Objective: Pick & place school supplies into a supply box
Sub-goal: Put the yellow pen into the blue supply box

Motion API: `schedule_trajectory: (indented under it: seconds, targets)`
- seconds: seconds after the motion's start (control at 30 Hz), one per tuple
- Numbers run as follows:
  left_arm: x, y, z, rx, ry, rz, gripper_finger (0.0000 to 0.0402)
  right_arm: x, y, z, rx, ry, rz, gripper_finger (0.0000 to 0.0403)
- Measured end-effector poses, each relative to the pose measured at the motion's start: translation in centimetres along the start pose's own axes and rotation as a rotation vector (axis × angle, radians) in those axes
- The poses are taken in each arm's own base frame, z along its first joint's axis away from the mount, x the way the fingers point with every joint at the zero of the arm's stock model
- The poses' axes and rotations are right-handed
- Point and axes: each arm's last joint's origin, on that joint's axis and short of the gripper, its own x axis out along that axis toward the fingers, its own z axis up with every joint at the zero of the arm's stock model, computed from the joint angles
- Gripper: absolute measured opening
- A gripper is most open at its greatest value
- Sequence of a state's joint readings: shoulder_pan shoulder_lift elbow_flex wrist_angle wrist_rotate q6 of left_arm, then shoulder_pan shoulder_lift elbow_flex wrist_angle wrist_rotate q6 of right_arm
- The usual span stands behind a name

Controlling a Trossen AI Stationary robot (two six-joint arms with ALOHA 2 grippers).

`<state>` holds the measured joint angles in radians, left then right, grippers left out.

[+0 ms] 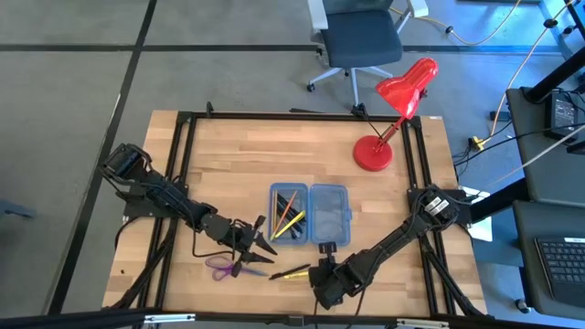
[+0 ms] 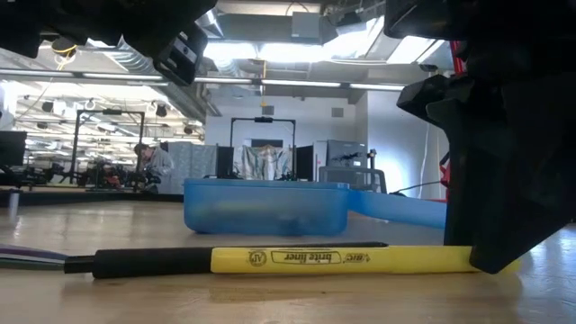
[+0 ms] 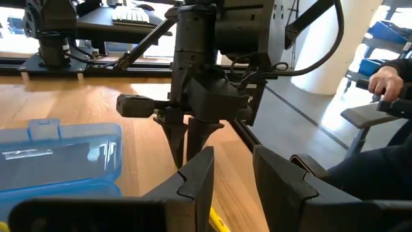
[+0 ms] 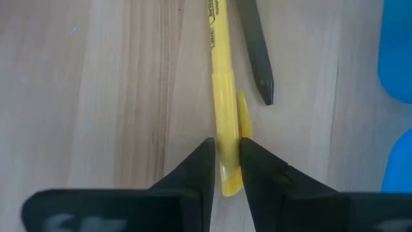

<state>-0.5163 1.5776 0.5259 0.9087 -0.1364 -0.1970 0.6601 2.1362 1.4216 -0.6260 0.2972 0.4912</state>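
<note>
Pinching the yellow highlighter (image 4: 225, 122) on the table (image 1: 228, 155), right gripper (image 4: 225, 158) narrow around it, left gripper (image 3: 232, 174) parted, near the blue box (image 1: 311, 213)

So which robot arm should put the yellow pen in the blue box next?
The right one, most likely. The right gripper already has its fingers closed around the yellow highlighter on the table, close to the supply box. The left gripper hangs open and empty nearby.
</note>
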Motion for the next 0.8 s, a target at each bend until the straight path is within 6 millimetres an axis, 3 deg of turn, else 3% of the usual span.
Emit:
schedule_trajectory:
  seconds: [0.47,0.8]
  targets:
    - [0.01,0.0,0.01,0.0,-0.001,0.0,0.0102,0.45,0.46,-0.34,-0.045,-0.002,-0.028,0.0038]
    - [0.01,0.0,0.0,0.0,0.0,0.0,0.0104,0.44,0.44,-0.26,0.047,0.016,0.013,0.0062]
